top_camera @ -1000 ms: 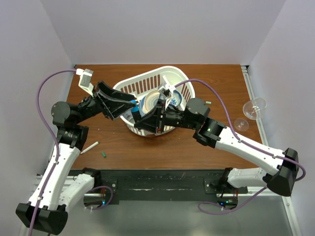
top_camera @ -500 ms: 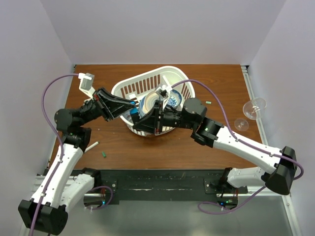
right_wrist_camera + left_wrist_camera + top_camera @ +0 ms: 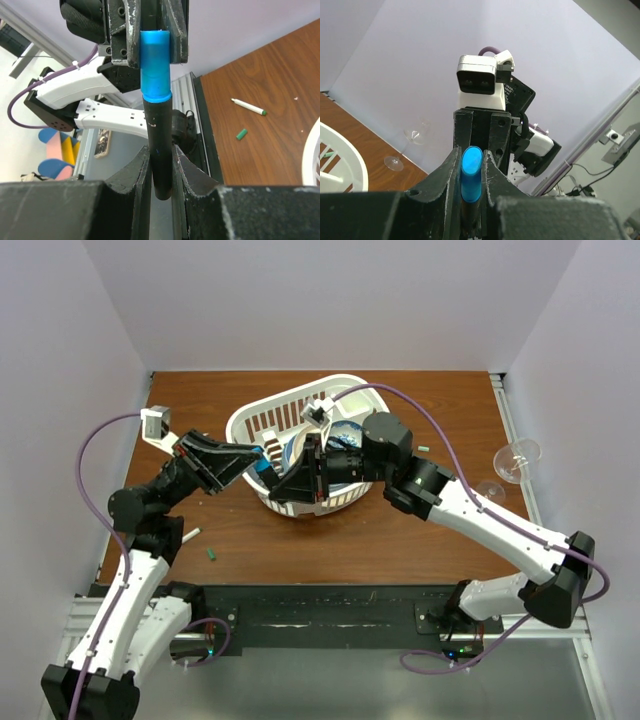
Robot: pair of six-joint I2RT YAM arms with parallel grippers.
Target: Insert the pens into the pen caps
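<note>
A black marker (image 3: 159, 150) with a bright blue end (image 3: 155, 65) is held between both grippers above the basket's near-left rim. My right gripper (image 3: 161, 155) is shut on its black barrel. My left gripper (image 3: 471, 155) is shut on the blue end (image 3: 471, 172), facing the right one tip to tip. In the top view the left gripper (image 3: 256, 454) and right gripper (image 3: 284, 480) meet over the basket. A white pen (image 3: 188, 536) and a small green cap (image 3: 212, 554) lie on the table at the near left, also seen as the pen (image 3: 248, 106) and cap (image 3: 242, 133).
A white ribbed basket (image 3: 345, 383) with a blue-patterned dish stands mid-table. One clear wine glass stands near the right edge. A tiny green piece (image 3: 423, 449) rests right of the basket. Purple cables loop off both wrists.
My left gripper has shut on the marker's blue end. Both arms have turned slightly, the grippers staying nearly in place. The right gripper's hold is the same.
</note>
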